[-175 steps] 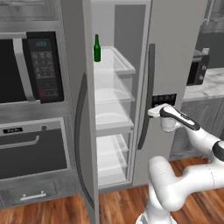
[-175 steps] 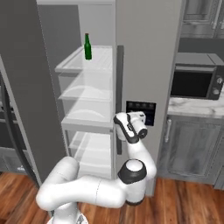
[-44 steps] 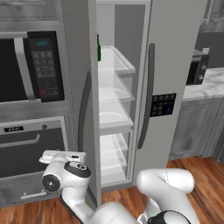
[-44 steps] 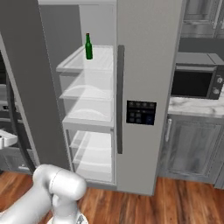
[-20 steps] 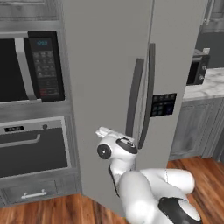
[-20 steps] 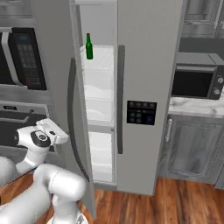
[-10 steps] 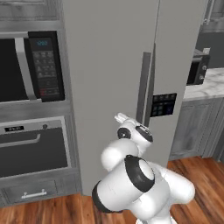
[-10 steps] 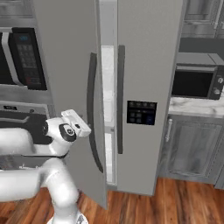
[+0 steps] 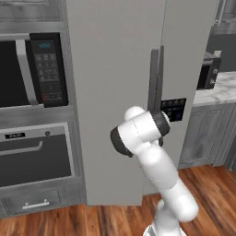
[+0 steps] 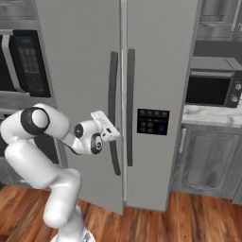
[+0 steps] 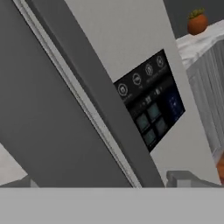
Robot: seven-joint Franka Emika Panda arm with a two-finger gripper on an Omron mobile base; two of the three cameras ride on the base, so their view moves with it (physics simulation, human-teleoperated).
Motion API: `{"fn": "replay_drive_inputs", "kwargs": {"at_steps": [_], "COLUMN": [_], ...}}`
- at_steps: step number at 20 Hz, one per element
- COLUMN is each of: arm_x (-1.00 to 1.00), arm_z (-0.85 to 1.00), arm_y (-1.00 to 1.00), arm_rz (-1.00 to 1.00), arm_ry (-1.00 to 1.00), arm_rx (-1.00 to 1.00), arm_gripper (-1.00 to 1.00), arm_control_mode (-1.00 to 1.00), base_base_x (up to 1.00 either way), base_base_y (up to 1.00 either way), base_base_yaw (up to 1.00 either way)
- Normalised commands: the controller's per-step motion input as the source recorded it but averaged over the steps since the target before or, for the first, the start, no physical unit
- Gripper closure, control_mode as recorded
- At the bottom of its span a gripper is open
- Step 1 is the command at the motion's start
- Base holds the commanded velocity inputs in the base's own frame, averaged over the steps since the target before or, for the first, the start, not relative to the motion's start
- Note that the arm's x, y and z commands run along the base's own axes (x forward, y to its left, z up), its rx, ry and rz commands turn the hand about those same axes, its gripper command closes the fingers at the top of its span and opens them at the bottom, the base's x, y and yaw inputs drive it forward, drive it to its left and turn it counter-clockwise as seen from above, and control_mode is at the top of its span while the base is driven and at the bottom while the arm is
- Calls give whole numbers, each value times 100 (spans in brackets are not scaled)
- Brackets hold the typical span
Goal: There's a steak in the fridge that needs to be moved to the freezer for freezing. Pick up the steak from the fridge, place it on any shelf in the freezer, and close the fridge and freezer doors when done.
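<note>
Gripper [image 10: 115, 133] inspection: my jaws stand spread wide and hold nothing. In the right base view my hand sits at about 9 o'clock of the wide door's dark handle [image 10: 113, 111], close against it; whether a finger touches the handle I cannot tell.

Fridge door [image 10: 82, 94]: nearly shut. Its lower edge stands slightly proud of the unit in the right base view, and a thin pale gap runs between it and the freezer door [image 10: 160, 71].

Freezer door: flush with the unit, its own dark handle [image 10: 130, 106] upright just beside the gap. Black control panel [image 10: 153, 122] sits at 3 o'clock of that handle. In the hand view the same panel [image 11: 151, 107] lies at 2 o'clock, tilted, with a dark handle bar [image 11: 94, 98] crossing the frame diagonally.

Steak: behind the doors; I cannot see it.

Surroundings: built-in microwave [image 9: 34, 73] at 9 o'clock of the fridge in the left base view, oven drawer [image 9: 37, 154] beneath it. A second microwave [image 10: 210, 90] rests on the marble counter [image 10: 212, 116] at 3 o'clock of the freezer. Small potted plant [image 11: 197, 22] shows at 1 o'clock in the hand view.
</note>
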Motion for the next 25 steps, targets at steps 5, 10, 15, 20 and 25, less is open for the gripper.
{"fn": "replay_drive_inputs", "kwargs": {"at_steps": [5, 10, 15, 20, 25], "arm_x": [92, 100, 100, 31, 0], "arm_z": [0, 0, 0, 13, 42], "arm_y": [-11, 3, 15, 1, 0], "arm_rz": [1, 0, -6, -8, -4], "arm_ry": [0, 0, 0, 0, 1], "arm_rx": [1, 0, 0, 0, 0], "arm_gripper": [-100, -100, -100, -100, -100], "arm_control_mode": [-100, -100, -100, -100, -100], "base_base_x": [0, 0, 0, 0, 0], "base_base_y": [0, 0, 0, 0, 0], "base_base_yaw": [0, 0, 0, 0, 0]}}
